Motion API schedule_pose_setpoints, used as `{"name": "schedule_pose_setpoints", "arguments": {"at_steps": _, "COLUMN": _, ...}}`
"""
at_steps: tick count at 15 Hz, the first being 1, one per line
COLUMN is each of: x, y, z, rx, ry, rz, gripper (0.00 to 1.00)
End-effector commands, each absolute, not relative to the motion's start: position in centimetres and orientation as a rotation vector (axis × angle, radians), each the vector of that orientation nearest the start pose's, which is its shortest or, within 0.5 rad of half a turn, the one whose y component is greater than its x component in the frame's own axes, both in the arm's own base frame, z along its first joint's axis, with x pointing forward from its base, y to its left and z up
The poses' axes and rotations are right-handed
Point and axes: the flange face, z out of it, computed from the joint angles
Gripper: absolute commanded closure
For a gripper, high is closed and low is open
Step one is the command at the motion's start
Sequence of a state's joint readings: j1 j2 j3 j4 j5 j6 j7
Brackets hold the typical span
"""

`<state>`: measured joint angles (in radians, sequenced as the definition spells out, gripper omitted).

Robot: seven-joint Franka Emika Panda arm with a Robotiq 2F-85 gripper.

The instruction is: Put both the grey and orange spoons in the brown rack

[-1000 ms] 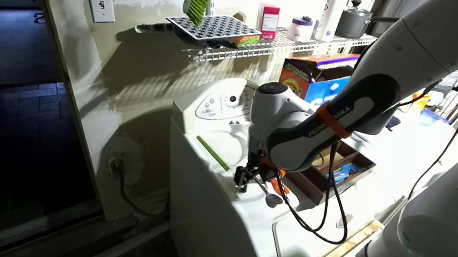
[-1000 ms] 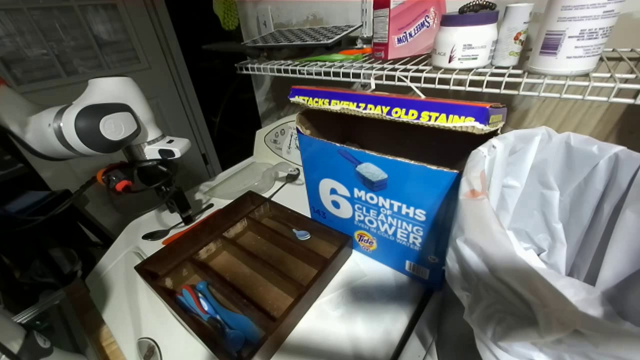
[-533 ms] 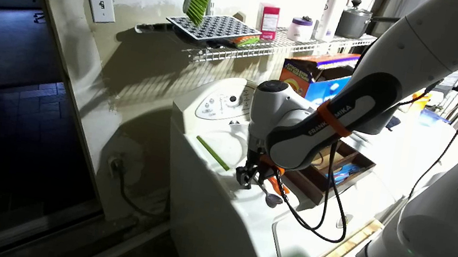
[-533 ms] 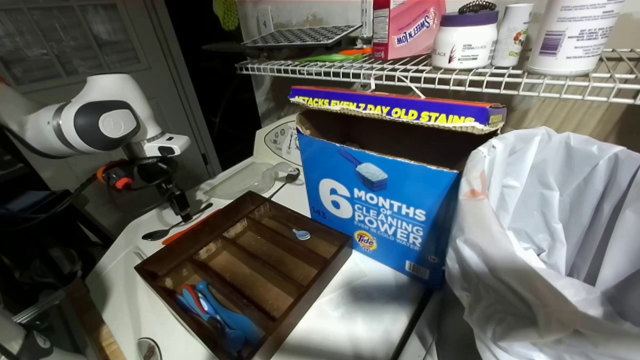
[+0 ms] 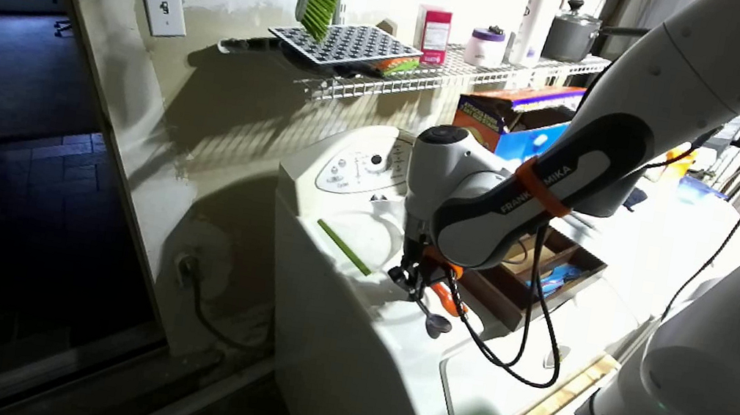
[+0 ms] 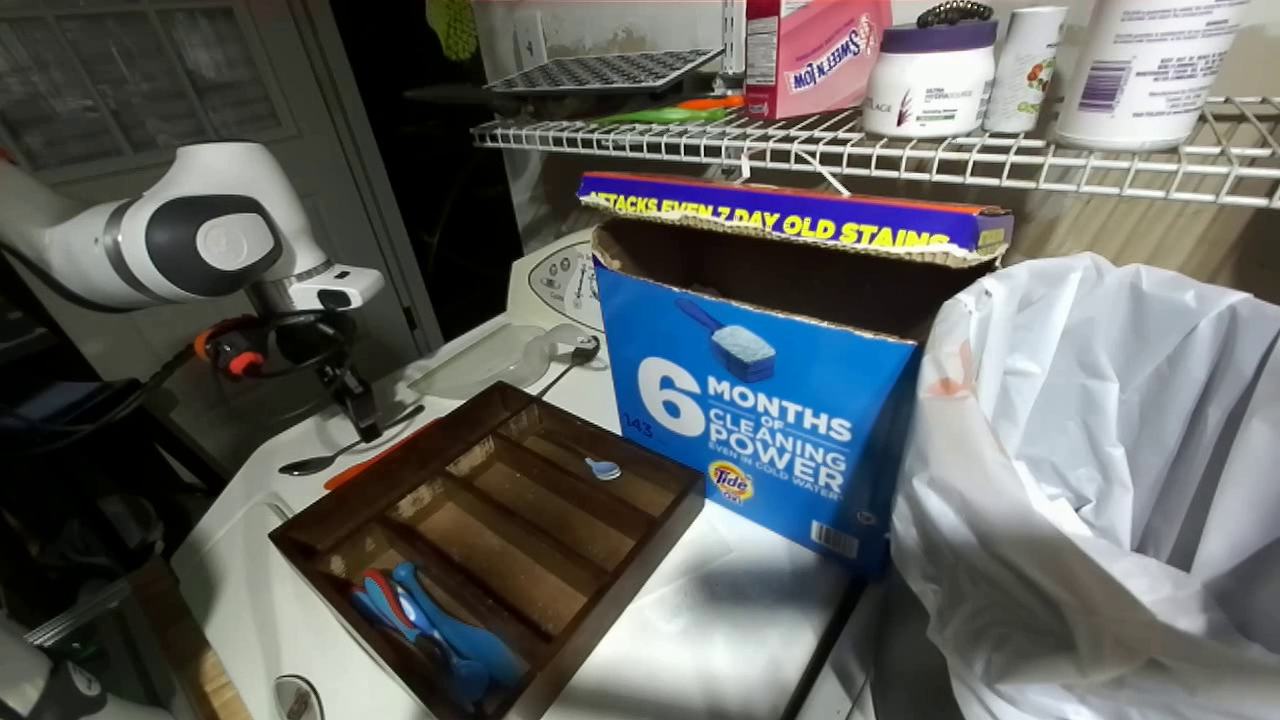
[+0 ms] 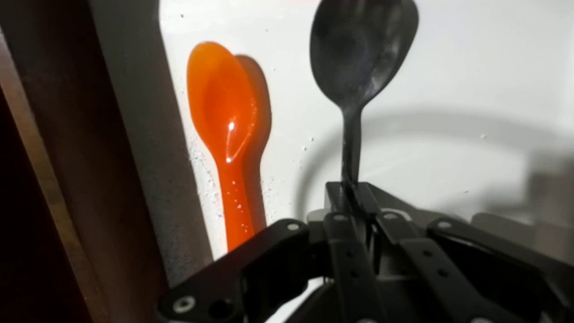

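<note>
Count: 0 of 2 placed. Neither task spoon is in the brown rack (image 6: 616,590), which sits on the white washing machine inward from the exposed side edge. It does hold blue utensils (image 6: 458,622) in the compartment nearest the machine's front edge, and a small pale-blue spoon (image 6: 603,468) in the one nearest the back edge, where the control panel (image 5: 357,168) stands; neither counts.

Item 1, the grey spoon (image 7: 355,85): pinched by its handle in the tool (image 7: 350,195), bowl toward the front edge. Position: between the side edge and the rack, not over the rack. No shadow hugs the bowl in the wrist view, so I judge it just off the machine.

Item 2, the orange spoon (image 7: 228,143): lying ungripped on the machine between item 1 and the rack wall, bowl just beside the wall but apart; handle end hidden in the wrist view.

Left to do (est.): carry item 1 inward over the wall, release; then pick and place item 2. Grasp 1 alone looks achieved.
</note>
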<state>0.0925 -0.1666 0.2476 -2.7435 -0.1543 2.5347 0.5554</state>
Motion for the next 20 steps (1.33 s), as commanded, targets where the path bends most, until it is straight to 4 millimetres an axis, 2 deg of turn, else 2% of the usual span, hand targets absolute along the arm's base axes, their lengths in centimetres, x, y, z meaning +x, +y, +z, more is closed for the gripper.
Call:
{"name": "schedule_pose_setpoints", "arguments": {"at_steps": 1, "x": 36.5, "y": 11.9, "z": 26.6, "rx": -3.296, "ry": 0.179, "rz": 0.011, "gripper": 0.98}}
{"name": "schedule_pose_setpoints", "arguments": {"at_steps": 2, "x": 36.5, "y": 11.9, "z": 26.7, "rx": -3.295, "ry": 0.180, "rz": 0.010, "gripper": 0.98}}
{"name": "schedule_pose_setpoints", "arguments": {"at_steps": 9, "x": 36.2, "y": 11.1, "z": 30.8, "rx": -3.334, "ry": 0.213, "rz": -0.054, "gripper": 0.98}}
{"name": "schedule_pose_setpoints", "arguments": {"at_steps": 12, "x": 35.4, "y": 9.8, "z": 33.2, "rx": -3.397, "ry": 0.263, "rz": -0.101, "gripper": 0.98}}
{"name": "schedule_pose_setpoints", "arguments": {"at_steps": 15, "x": 35.5, "y": 8.2, "z": 35.4, "rx": -3.440, "ry": 0.331, "rz": -0.182, "gripper": 0.98}}
{"name": "schedule_pose_setpoints", "arguments": {"at_steps": 16, "x": 35.9, "y": 9.1, "z": 33.7, "rx": -3.397, "ry": 0.268, "rz": -0.109, "gripper": 0.98}}
{"name": "schedule_pose_setpoints", "arguments": {"at_steps": 17, "x": 35.9, "y": 8.8, "z": 34.2, "rx": -3.398, "ry": 0.278, "rz": -0.128, "gripper": 0.92}}
{"name": "schedule_pose_setpoints", "arguments": {"at_steps": 20, "x": 35.7, "y": 8.9, "z": 33.9, "rx": -3.401, "ry": 0.270, "rz": -0.116, "gripper": 0.92}}
